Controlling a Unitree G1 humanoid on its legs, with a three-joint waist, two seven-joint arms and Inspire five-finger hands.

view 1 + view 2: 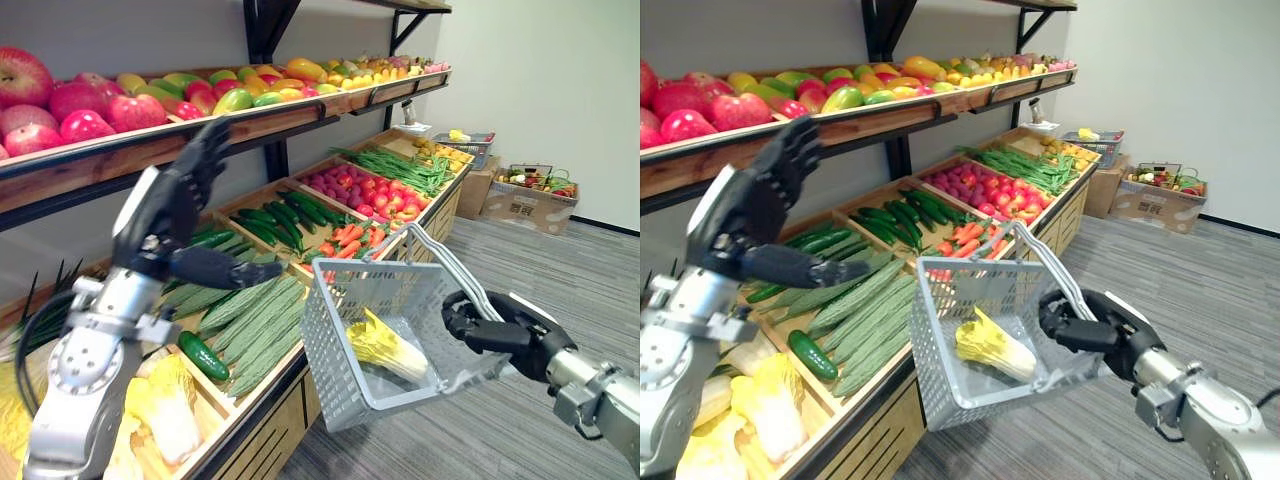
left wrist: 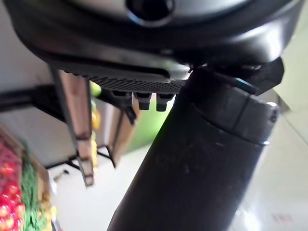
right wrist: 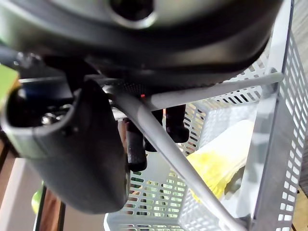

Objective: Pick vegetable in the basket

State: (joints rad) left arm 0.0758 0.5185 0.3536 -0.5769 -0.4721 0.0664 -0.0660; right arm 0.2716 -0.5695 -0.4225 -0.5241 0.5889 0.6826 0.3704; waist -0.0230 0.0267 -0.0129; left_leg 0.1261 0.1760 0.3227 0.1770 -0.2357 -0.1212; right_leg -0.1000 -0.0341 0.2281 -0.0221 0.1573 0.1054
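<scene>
My right hand (image 1: pixel 478 325) is curled round the grey handle (image 3: pixel 168 154) of the basket (image 1: pixel 335 345), which hangs tilted just beside the front edge of the vegetable shelf (image 1: pixel 245 440). A yellow-green cabbage (image 1: pixel 388 347) lies inside the basket. My left hand (image 1: pixel 165 215) is raised above the long green gourds (image 1: pixel 255 310), fingers straight, thumb out, holding nothing.

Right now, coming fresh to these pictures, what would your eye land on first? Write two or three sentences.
The grey basket, tilted beside the stall with a yellow-green cabbage inside, hangs from the right hand by its handle. The left hand hovers open above the green gourds.
</scene>
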